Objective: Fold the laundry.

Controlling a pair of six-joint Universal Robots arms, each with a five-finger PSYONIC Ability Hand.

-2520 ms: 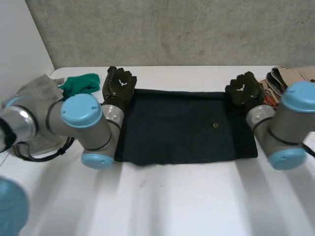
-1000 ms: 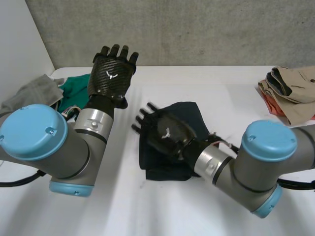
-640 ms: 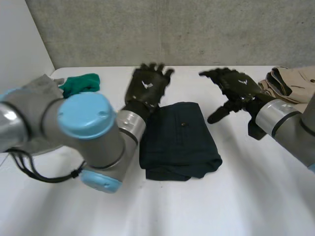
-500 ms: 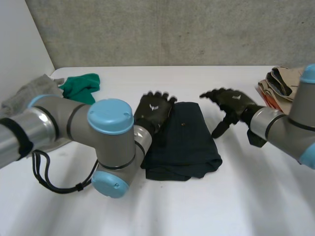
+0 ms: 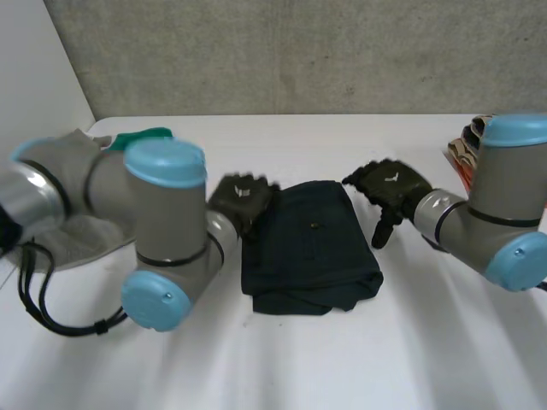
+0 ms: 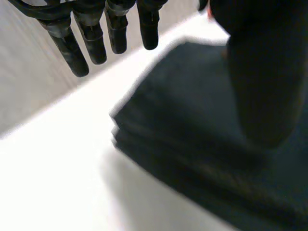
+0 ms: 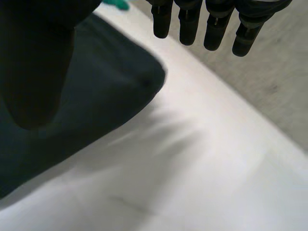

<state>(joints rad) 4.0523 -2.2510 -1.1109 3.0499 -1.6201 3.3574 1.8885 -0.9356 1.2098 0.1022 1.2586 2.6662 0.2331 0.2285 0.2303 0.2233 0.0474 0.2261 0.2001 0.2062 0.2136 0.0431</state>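
The head camera looked down from behind and between the arms (image 5: 162, 222) at the worktop (image 5: 282, 367), facing the wall (image 5: 299, 51). The wrist cameras sat close, looking along the left robot hand (image 6: 94, 38) and right robot hand (image 7: 215, 29). All three views shared the cloth (image 5: 308, 248).

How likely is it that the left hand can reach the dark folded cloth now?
Probably yes. The left hand sits at the edge of the dark folded cloth, fingers straight, with nothing between them.

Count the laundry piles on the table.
4: dark folded cloth mid-table; green cloth and grey cloth by the left arm; tan pile by the right arm. Arms may hide more.
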